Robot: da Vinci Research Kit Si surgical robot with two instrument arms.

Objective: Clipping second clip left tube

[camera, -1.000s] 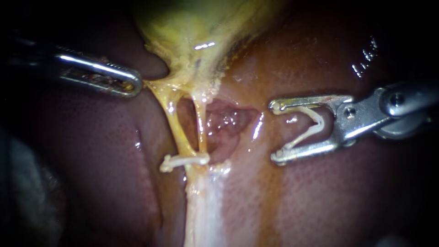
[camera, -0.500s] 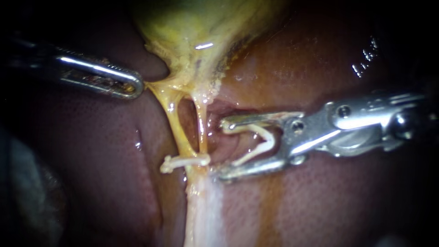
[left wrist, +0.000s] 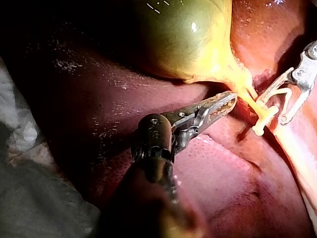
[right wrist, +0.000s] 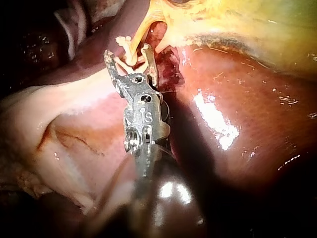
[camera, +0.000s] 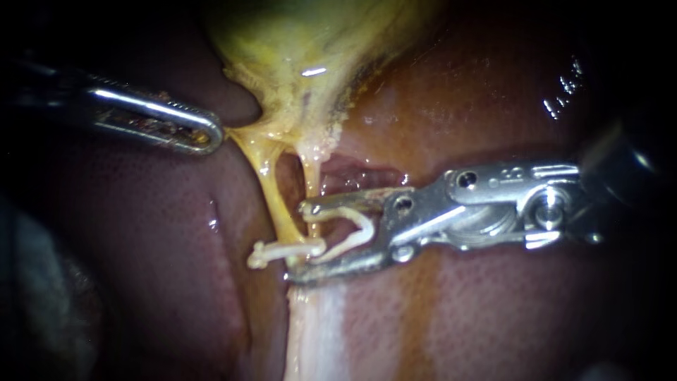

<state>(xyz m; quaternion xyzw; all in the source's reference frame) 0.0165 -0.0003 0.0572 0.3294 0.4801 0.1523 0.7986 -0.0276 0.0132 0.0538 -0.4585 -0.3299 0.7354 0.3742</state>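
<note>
Left instrument (camera: 211,134): jaws clenched on yellow tissue (camera: 243,134) at the neck of the gallbladder (camera: 303,49). The strand is taut right at the jaw tips.

Two tubes run off from that neck, ahead of the left jaws: left tube (camera: 273,194) nearer them, right tube (camera: 310,180) farther, w/ a narrow gap btw the two.

Right instrument (camera: 300,242): jaws spread wide but not empty. They carry the open clip (camera: 350,229), a white V w/ one leg seated along each jaw & the apex back twd the hinge.

- One jaw tip overlaps the right tube.
- The other jaw tip sits just beyond the placed clip (camera: 285,249), on its side away from the gallbladder.
- The placed clip crosses both tubes. Its near end lies inside the jaw mouth; its far end sticks out past the tips.
- Left tube is just past the right jaw tips, not clearly inside the mouth.
- Can't tell whether the jaws straddle the tubes or only lie in front of them.
- Open clip's legs stand apart, squeezed on no tube.

Liver (camera: 493,317) lies under the right shaft & on both sides of the jaws.
</note>
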